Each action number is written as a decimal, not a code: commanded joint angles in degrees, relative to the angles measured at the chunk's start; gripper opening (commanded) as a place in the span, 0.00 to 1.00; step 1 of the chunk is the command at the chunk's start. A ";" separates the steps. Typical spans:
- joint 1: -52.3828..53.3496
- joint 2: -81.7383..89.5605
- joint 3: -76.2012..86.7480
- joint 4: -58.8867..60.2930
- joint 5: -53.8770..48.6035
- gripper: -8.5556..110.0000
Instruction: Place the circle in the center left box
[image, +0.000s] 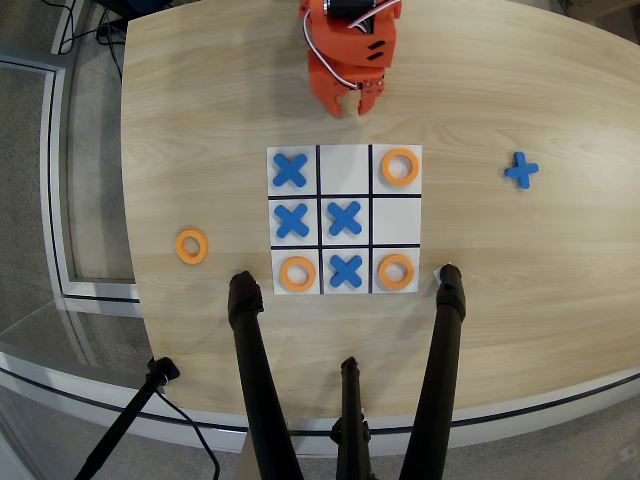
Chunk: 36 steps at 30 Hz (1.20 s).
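Hovered above board's top edge: orange gripper (350, 106), fingers nearly together, empty (overhead view). Lay left of board (344, 219): circle (191, 245).

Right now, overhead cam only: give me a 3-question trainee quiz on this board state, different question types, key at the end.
1. True or false: the middle cell of the top row is empty.
2. How many orange rings sit on the board?
3. The loose orange ring lies: A) on the board, B) on the table left of it, C) between the fingers.

Key: 1 true. 2 three. 3 B; the gripper holds nothing visible.
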 joint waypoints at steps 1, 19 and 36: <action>2.46 -6.42 -8.17 -2.11 0.26 0.17; 21.09 -72.69 -72.60 -12.74 10.28 0.17; 31.64 -120.85 -118.12 -12.39 10.37 0.19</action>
